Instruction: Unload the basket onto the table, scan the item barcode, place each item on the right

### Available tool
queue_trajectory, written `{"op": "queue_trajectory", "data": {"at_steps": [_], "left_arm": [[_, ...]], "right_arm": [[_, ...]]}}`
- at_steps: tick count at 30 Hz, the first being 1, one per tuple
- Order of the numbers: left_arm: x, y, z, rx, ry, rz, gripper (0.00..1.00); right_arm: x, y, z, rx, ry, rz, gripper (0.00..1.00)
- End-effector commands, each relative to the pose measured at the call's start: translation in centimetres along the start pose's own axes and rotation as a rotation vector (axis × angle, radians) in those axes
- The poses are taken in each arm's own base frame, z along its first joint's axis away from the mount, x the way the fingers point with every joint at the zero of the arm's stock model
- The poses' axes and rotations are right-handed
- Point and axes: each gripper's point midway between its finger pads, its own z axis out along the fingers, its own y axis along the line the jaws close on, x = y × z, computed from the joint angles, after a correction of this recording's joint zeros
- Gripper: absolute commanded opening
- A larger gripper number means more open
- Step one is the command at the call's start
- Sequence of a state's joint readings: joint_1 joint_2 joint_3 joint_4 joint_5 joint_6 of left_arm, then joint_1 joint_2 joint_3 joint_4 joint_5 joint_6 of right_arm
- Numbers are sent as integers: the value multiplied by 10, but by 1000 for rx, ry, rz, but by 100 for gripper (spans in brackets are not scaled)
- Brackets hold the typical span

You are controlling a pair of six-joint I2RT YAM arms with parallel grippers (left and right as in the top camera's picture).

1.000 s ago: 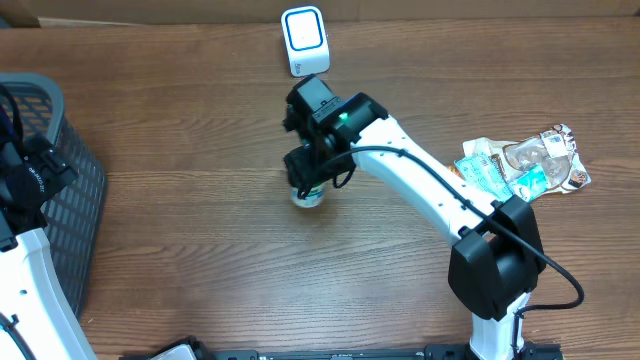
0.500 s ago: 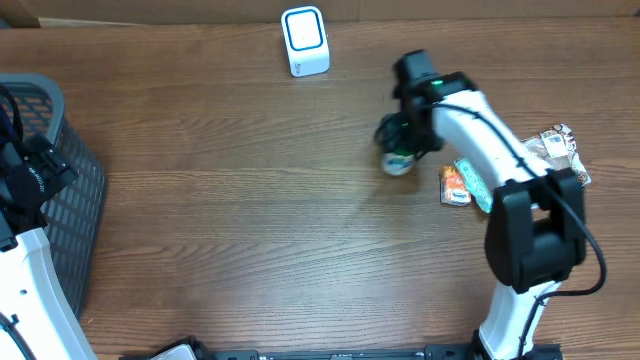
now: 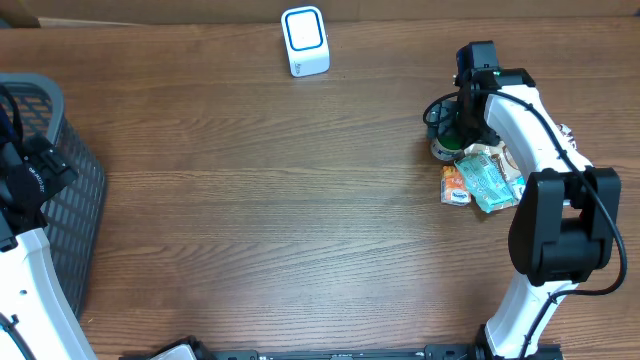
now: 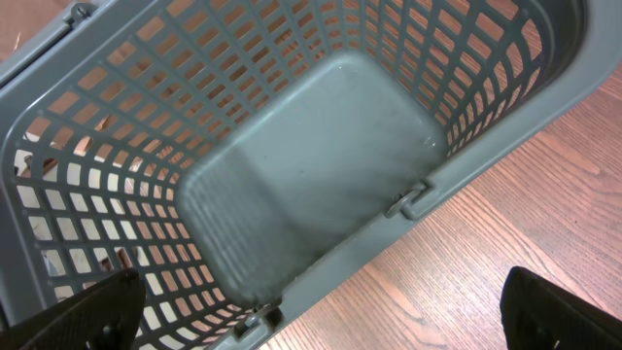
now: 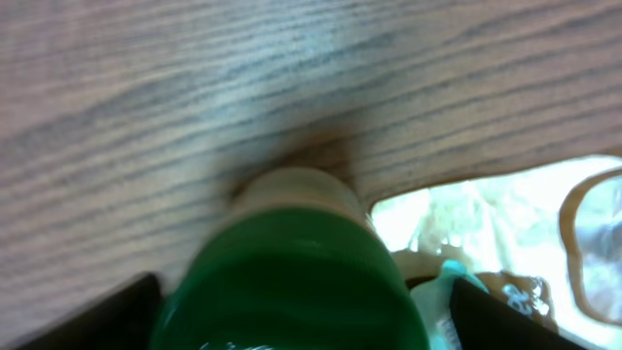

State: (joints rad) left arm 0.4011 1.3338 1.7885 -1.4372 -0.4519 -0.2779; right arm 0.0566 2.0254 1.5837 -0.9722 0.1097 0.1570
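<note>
The item, a small jar with a green lid [image 5: 292, 282], stands on the wooden table at the right, next to a pile of snack packets [image 3: 482, 178]. In the overhead view about half of the jar [image 3: 441, 151] shows under my right gripper [image 3: 452, 128]. My right gripper [image 5: 316, 326] straddles the lid with its fingers apart, and a gap shows on the right side, so it is open. The white scanner with a blue ring [image 3: 304, 40] stands at the back edge, far to the left of the jar. My left gripper [image 4: 326, 311] hangs open over the grey basket [image 4: 505, 126], holding nothing.
The grey mesh basket [image 3: 62, 190] fills the table's left edge. Orange and teal packets [image 5: 505, 224] lie right beside the jar. Bare wood stretches between the scanner, the basket and the right arm [image 3: 535, 130].
My right arm has swung from in front of the scanner to the far right, carrying the jar to the packets, and its jaws have widened around it. The left arm has not moved.
</note>
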Motion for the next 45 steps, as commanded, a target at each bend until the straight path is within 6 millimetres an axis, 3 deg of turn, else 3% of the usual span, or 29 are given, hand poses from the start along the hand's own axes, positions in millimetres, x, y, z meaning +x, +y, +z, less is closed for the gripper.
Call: {"op": "queue_trajectory", "data": {"at_steps": [1, 6, 10, 14, 17, 18, 24, 27, 31, 34, 38, 45], "left_arm": [[-2, 1, -1, 0, -5, 10, 100], [-2, 1, -1, 0, -6, 9, 99], [-2, 1, -1, 0, -5, 10, 100], [-2, 1, -1, 0, -5, 10, 100], [-2, 1, -1, 0, -5, 10, 99], [-2, 1, -1, 0, -6, 9, 100], [-2, 1, -1, 0, -5, 10, 99], [-2, 1, -1, 0, -5, 10, 100], [-2, 1, -1, 0, -5, 10, 100], [-2, 1, -1, 0, -5, 10, 100], [-2, 1, -1, 0, -5, 10, 100], [-2, 1, -1, 0, -5, 10, 99]], "right_arm": [[1, -4, 0, 19, 1, 5, 100], [-11, -3, -34, 7, -44, 25, 100], [-23, 4, -93, -57, -135, 31, 100], [-19, 19, -162, -164, -234, 9, 100], [-5, 24, -213, -199, -326, -16, 100], [9, 24, -244, -220, -382, -32, 100], [72, 12, -325, -283, -513, -72, 100], [101, -1, -352, -309, -568, -72, 100], [127, -15, -386, -343, -683, -63, 100], [139, -21, -400, -358, -733, -60, 100], [148, -26, -409, -369, -772, -57, 100], [148, -26, -409, -370, -772, -57, 100]]}}
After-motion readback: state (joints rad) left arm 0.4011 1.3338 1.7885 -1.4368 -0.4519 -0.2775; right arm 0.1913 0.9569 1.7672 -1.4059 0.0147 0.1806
